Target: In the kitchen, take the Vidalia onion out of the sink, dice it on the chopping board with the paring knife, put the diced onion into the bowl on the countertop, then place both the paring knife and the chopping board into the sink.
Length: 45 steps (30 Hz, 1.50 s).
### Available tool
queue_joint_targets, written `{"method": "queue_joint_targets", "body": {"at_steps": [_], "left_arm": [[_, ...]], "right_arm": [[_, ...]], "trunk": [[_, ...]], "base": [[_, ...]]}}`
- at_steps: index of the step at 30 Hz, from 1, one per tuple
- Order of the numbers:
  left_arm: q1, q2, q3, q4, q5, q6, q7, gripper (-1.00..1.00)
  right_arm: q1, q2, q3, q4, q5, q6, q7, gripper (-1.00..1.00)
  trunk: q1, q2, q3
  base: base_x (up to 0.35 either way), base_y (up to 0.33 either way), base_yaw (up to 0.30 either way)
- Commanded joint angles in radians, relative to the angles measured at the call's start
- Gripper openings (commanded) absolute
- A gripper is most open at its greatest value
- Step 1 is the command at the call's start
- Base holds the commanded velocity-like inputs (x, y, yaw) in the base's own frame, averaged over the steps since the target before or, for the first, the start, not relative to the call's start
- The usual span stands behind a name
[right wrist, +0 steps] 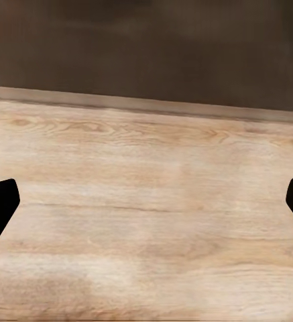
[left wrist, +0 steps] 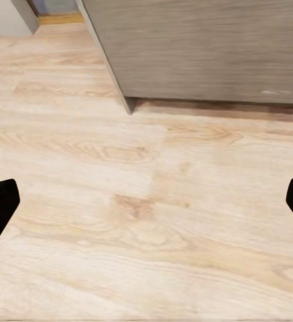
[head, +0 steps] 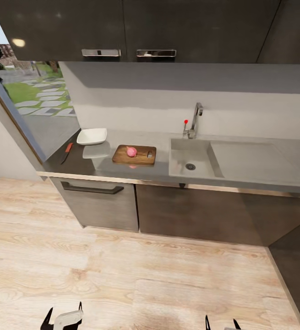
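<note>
Vidalia onion [head: 131, 151] sits whole on the chopping board [head: 134, 155], mid-frame; paring knife [head: 67, 152] untouched far left; both jaws wide, empty.

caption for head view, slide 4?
Whole Vidalia onion on the chopping board, paring knife beside the bowl, sink empty.

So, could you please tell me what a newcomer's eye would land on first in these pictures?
Probably the pink Vidalia onion, whole, sitting on the brown chopping board on the grey countertop, just left of the sink. Further left stand the white bowl and the red-handled paring knife. Both pincers hang open over the wooden floor.
</note>
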Motion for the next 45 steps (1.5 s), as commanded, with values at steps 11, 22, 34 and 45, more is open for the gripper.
{"method": "queue_joint_targets", "body": {"at_steps": [11, 22, 34, 45], "left_arm": [[-0.001, 0.005, -0.008, 0.003, 0.007, 0.049, 0.001, 1.0], [-0.001, 0.005, -0.008, 0.003, 0.007, 0.068, 0.0, 1.0], [-0.001, 0.005, -0.008, 0.002, 0.007, 0.105, -0.019, 1.0], [-0.001, 0.005, -0.008, 0.002, 0.007, 0.124, -0.021, 1.0]], "right_arm": [[0.0, 0.001, 0.007, 0.01, -0.006, -0.004, -0.008, 1.0], [0.0, 0.001, 0.007, 0.018, -0.006, -0.004, -0.008, 1.0], [0.0, 0.001, 0.007, 0.02, -0.005, -0.004, -0.008, 1.0], [0.0, 0.002, 0.007, 0.029, -0.005, -0.003, -0.008, 1.0]], "trunk": [[0.001, -0.002, 0.0], [0.001, -0.002, 0.015], [0.001, -0.002, 0.034], [0.001, -0.002, 0.052]], "base": [[0.0, 0.147, 0.0], [-0.015, 0.289, 0.0], [-0.001, 0.302, 0.0], [0.0, 0.303, 0.0]]}}
